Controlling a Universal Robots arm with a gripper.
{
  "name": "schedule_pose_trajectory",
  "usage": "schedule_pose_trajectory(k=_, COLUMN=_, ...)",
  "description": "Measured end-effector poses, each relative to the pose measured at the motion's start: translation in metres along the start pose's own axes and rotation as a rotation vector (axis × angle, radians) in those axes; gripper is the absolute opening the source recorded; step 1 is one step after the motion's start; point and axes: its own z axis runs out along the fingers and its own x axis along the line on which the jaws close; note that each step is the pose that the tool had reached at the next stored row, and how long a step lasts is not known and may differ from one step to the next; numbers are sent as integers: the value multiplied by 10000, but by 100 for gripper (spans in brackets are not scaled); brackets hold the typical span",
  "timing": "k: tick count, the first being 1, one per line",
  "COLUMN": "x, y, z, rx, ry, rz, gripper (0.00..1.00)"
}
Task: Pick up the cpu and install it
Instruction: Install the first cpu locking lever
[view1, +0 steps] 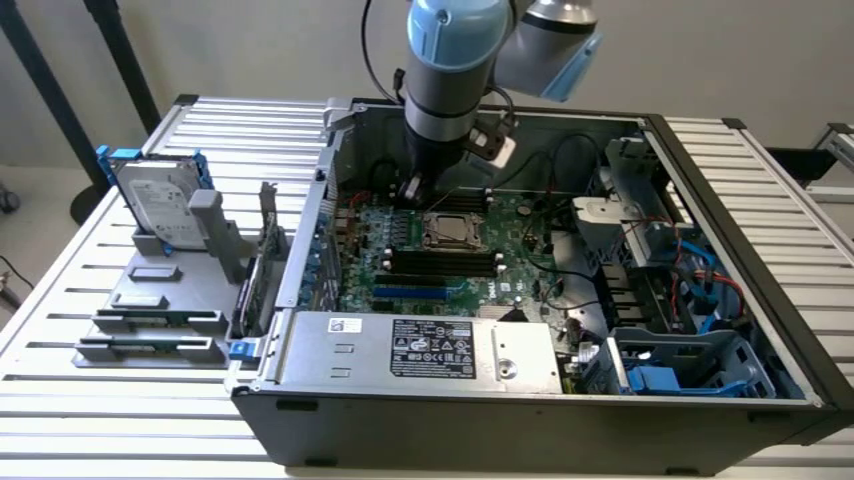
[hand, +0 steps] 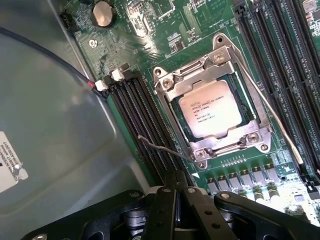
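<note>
Large open computer case (view1: 534, 425), on its side on a slatted metal table (view1: 54, 400), motherboard (view1: 400, 255) facing up. From above, a grey and blue robot arm (view1: 447, 70) reaching down into the case. Gripper (view1: 415, 190) low over the far part of the board, just beside the cpu (view1: 450, 228), on the exterior view's left of it.

Along the near edge inside the case, a silver power supply box (view1: 414, 350). Outside the case, at the exterior view's left, a grey fixture (view1: 200, 235) on the table. On it, a silver hard drive (view1: 158, 205) upright in a blue bracket, and green memory sticks (view1: 147, 348) lying flat nearer the front.

Closer, in the wrist view: cpu (hand: 210, 114) as a small square chip with a silver top and printed lettering. Seated in its socket on the board, metal socket frame (hand: 167, 97) lying over its edges. Gripper (hand: 176, 181) narrow, black fingers pressed together, holding nothing. Fingertips near a thin wire lever (hand: 165, 148) beside the socket; touching it or not, cannot tell. A second, longer lever (hand: 272, 120) along the socket's opposite side.

Judged from this: chip picked and placed, securing stage in hand at the socket's levers. Calls for small, gentle motion, with thin wire and black memory slots (hand: 142, 117) close by, and no sideways knock on frame or chip.
</note>
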Motion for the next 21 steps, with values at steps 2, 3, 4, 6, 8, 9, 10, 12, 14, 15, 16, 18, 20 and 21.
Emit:
schedule_pose_trajectory(k=2, x=-4, y=2, z=11, rx=-57, ry=17, rz=100, gripper=11)
schedule_pose_trajectory(k=3, x=-6, y=3, z=17, rx=-82, ry=24, rz=137, gripper=11)
schedule_pose_trajectory(k=4, x=-8, y=4, z=23, rx=-103, ry=27, rz=162, gripper=11)
schedule_pose_trajectory(k=6, x=-13, y=6, z=36, rx=-142, ry=16, rz=185, gripper=11)
schedule_pose_trajectory(k=8, x=-17, y=7, z=48, rx=-176, ry=-21, rz=189, gripper=11)
schedule_pose_trajectory(k=9, x=-18, y=8, z=51, rx=-192, ry=-42, rz=188, gripper=11)
schedule_pose_trajectory(k=10, x=-18, y=8, z=55, rx=-209, ry=-64, rz=190, gripper=11)
schedule_pose_trajectory(k=12, x=-20, y=9, z=64, rx=-241, ry=-101, rz=190, gripper=11)
schedule_pose_trajectory(k=14, x=-21, y=9, z=72, rx=-270, ry=-135, rz=192, gripper=11)
schedule_pose_trajectory(k=15, x=-19, y=8, z=78, rx=-280, ry=-145, rz=191, gripper=11)
schedule_pose_trajectory(k=16, x=-15, y=6, z=83, rx=-289, ry=-159, rz=190, gripper=11)
schedule_pose_trajectory(k=18, x=-4, y=1, z=94, rx=-304, ry=-183, rz=190, gripper=11)
schedule_pose_trajectory(k=20, x=5, y=-4, z=103, rx=-321, ry=-214, rz=191, gripper=11)
schedule_pose_trajectory(k=21, x=9, y=-6, z=108, rx=-329, ry=-229, rz=191, gripper=11)
